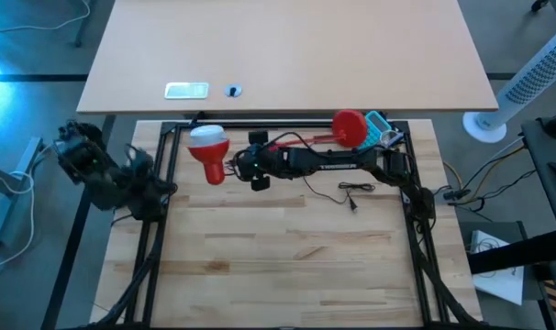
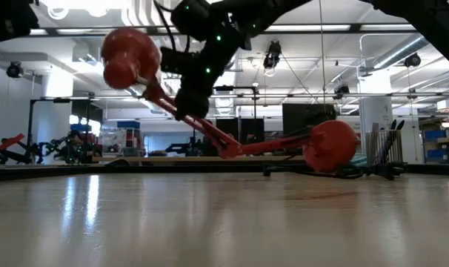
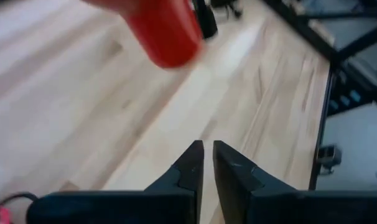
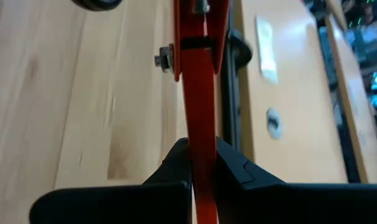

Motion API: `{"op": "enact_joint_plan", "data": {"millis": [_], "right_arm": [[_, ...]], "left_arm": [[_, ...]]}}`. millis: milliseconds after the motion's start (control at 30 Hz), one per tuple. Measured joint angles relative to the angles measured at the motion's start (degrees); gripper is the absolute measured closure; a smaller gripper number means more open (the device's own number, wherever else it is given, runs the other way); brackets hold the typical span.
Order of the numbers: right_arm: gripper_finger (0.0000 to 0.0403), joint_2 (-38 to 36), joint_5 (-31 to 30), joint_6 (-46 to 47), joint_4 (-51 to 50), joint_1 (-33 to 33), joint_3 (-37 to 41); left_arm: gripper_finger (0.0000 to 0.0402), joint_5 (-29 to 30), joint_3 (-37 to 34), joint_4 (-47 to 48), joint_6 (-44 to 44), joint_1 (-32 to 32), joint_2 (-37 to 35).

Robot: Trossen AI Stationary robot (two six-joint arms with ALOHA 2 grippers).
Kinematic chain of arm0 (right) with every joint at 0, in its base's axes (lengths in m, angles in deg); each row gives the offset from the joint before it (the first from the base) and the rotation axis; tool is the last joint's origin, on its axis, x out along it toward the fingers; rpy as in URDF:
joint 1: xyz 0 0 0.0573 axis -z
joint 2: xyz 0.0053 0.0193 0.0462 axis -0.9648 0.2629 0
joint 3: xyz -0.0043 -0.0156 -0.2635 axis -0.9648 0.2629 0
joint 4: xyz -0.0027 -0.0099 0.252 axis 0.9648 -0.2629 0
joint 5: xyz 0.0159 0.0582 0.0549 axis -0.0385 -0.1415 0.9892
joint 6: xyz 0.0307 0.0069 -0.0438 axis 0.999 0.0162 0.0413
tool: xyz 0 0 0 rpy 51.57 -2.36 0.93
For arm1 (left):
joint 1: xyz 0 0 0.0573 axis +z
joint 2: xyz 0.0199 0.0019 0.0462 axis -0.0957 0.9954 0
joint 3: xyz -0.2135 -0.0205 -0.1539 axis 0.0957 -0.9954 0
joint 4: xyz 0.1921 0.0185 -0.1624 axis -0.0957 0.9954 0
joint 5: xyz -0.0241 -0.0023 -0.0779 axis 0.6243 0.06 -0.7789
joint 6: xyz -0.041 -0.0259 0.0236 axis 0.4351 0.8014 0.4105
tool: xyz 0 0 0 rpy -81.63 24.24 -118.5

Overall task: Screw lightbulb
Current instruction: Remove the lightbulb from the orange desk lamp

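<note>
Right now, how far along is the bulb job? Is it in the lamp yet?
Looks nearly done: white fills the mouth of the red shade, probably the lightbulb seated inside, though I can't confirm it is screwed tight. In hand: the right gripper is shut on the lamp arm, holding the lamp raised. The left gripper sits back at the table's left edge, holding nothing. Left: set the lamp down and release.

I had my right gripper (image 4: 201, 163) clamped on the lamp arm (image 4: 198, 93), near the table's (image 1: 287, 266) far edge — the shade (image 1: 210, 158) lay just left of it, the base (image 1: 350, 126) to its right, farther back. My left gripper (image 3: 208, 163) stood off the table's left edge, well apart from the shade. A cable (image 1: 351, 194) lay on the table just in front of my right arm.
</note>
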Motion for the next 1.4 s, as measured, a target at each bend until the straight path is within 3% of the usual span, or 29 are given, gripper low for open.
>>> {"op": "enact_joint_plan", "data": {"millis": [133, 467, 667, 867, 1100, 1400], "right_arm": [[0.0389, 0.00, -2.34, 1.83, 3.33, 0.08, 4.58], [0.0389, 0.02, -7.44, 2.03, 22.99, -0.28, 15.99], [0.0389, 0.02, -9.03, 1.55, 28.02, -1.65, 20.17], [0.0389, 0.06, -10.12, -2.43, 33.19, -4.60, 24.67], [0.0389, 0.07, -13.48, -6.45, 37.69, -6.80, 28.20], [0.0389, 0.09, -14.70, -11.43, 42.70, -8.34, 31.60]], "left_arm": [[0.0362, -2.69, -6.29, -6.43, -2.46, 0.00, -0.08], [0.0325, -2.44, -25.46, -29.00, -5.10, -0.02, -0.54], [0.0278, 5.77, -38.68, -46.03, -5.02, 0.00, -2.21], [0.0226, 9.48, -49.49, -59.60, -5.02, -0.02, -2.75], [0.0170, 12.19, -54.59, -61.65, -3.12, 0.05, -2.82], [0.0122, 16.79, -55.66, -67.56, -12.84, 3.18, -1.89]]}}
